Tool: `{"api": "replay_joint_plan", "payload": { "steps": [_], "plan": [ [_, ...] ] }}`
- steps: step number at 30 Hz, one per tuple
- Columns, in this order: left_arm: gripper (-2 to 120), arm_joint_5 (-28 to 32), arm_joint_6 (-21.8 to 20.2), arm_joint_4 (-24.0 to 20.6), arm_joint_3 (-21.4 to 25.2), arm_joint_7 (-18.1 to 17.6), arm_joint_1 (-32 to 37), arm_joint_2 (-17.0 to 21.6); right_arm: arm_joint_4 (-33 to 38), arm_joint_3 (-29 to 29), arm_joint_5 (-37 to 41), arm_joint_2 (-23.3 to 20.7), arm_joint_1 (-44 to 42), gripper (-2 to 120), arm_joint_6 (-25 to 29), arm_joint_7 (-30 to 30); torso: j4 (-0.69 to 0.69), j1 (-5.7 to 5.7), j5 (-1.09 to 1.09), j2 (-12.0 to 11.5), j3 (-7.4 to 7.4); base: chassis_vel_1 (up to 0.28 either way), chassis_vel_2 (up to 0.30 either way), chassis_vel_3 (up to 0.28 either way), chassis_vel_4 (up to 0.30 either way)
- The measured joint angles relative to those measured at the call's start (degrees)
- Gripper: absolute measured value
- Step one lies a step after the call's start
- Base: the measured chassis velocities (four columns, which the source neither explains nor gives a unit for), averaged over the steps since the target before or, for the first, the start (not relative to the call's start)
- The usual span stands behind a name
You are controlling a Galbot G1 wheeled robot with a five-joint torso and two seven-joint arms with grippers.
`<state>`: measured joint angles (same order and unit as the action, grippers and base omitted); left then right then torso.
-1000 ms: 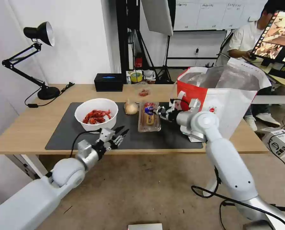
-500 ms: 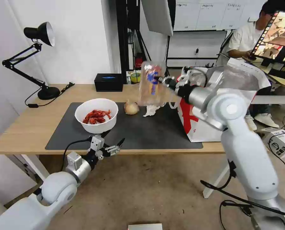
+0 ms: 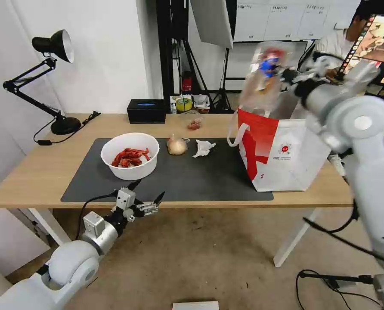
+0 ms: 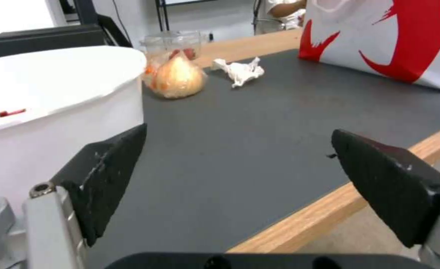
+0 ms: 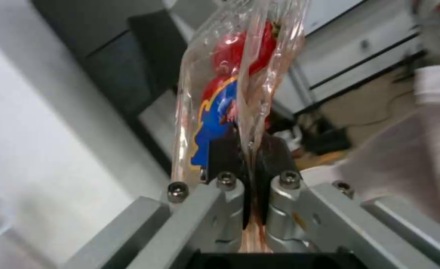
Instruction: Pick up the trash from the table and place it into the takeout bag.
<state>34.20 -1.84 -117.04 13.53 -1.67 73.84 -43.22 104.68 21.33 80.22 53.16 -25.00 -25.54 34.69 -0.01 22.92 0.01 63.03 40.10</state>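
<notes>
Right tool carried clear tray up over takeout bag.

The dark mat lies bare between the bowl and the bag. The onion and tissue crowd its far edge. The bag's mouth is partly blocked by the plastic tray held above it.

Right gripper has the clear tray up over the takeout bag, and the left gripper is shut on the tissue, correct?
Not quite. The right gripper does hold the clear tray above the takeout bag, but the left wrist view shows the left gripper open and empty; the tissue lies on the mat.
</notes>
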Motion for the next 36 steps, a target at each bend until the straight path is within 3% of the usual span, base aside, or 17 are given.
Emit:
{"api": "replay_joint_plan", "payload": {
  "steps": [15,25,36],
  "plan": [
    [100,-0.1,-0.1,-0.3,-0.7,-1.4,-0.5,-0.1,-3.2,1.1,-4.4,0.4,-6.6,1,1.1,-1.8,0.01,0.00,-0.01,0.0,0.00,0.000,0.000,0.000,0.000],
    [100,-0.1,-0.2,-0.2,-0.8,-1.9,-0.3,-0.1,-1.5,2.3,0.5,1.0,-8.3,2,-0.4,0.3,0.01,0.00,-0.02,0.0,0.00,0.000,0.000,0.000,0.000],
    [100,0.0,-0.2,0.1,-0.7,-2.0,-1.1,0.2,-0.6,2.7,4.8,0.9,-6.9,39,-3.0,2.6,0.01,0.00,-0.01,0.0,0.00,0.000,0.000,0.000,0.000]
  ]
}}
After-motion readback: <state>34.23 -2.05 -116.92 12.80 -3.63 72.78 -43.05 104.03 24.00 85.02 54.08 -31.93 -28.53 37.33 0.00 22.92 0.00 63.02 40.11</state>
